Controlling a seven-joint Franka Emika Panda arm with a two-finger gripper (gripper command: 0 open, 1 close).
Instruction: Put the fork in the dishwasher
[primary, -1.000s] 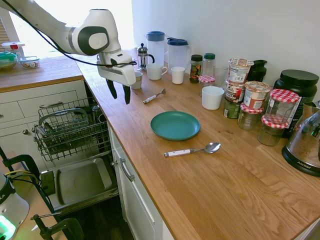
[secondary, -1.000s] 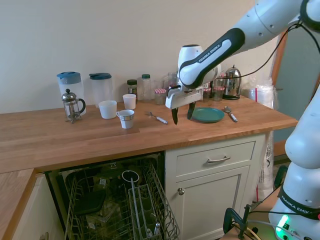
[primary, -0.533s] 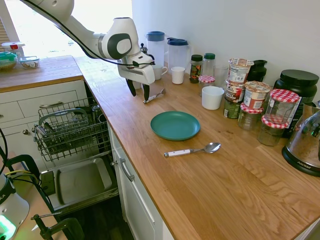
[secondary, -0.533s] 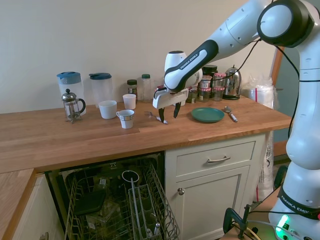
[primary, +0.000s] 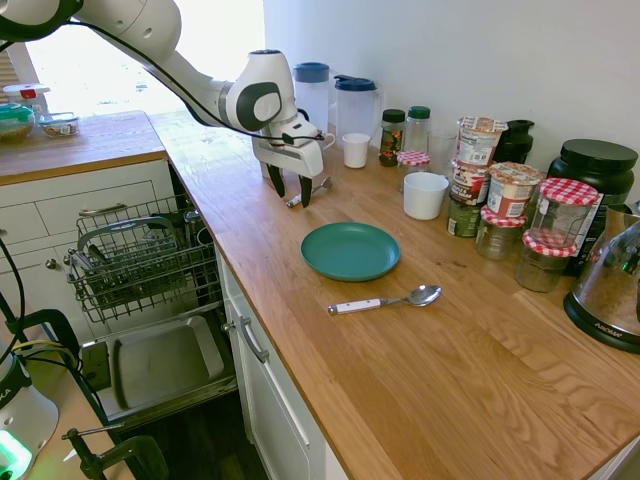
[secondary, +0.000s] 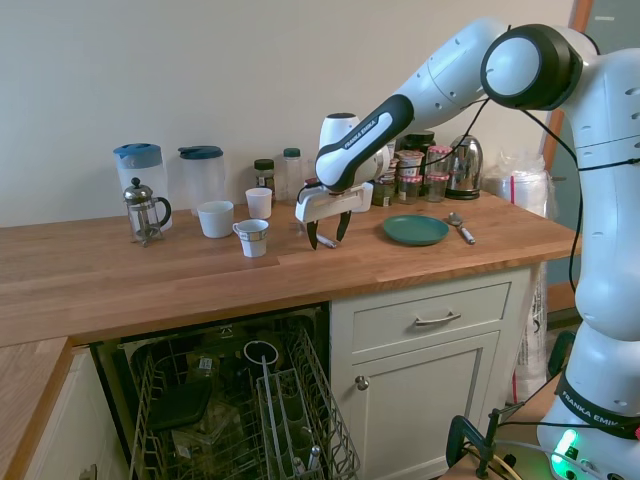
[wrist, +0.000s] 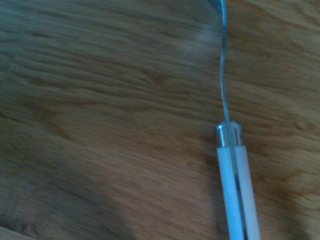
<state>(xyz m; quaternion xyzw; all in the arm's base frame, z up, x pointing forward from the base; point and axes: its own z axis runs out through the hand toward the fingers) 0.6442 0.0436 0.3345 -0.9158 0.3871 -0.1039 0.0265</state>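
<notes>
The fork (primary: 320, 185), white-handled with silver tines, lies flat on the wooden counter near the back; its handle (secondary: 326, 241) also shows in the second exterior view. My gripper (primary: 291, 192) is open and hangs low over the handle end, one finger on each side, the jaws not touching it. Close up in the wrist view, the fork (wrist: 236, 185) shows its white handle and thin metal neck on the wood. The dishwasher (primary: 140, 262) stands open below the counter's left end, its grey wire rack (secondary: 240, 410) pulled out over the lowered door.
A teal plate (primary: 350, 250) and a white-handled spoon (primary: 385, 300) lie nearer the counter's front. White cups (secondary: 252, 238), a French press (secondary: 145, 212), two pitchers, jars and a kettle line the back wall. White drawers (secondary: 425, 322) sit beside the dishwasher.
My gripper has travelled from above the counter's dishwasher-side edge toward the back wall and come down over the fork's handle. It stayed open. The fork has not moved.
</notes>
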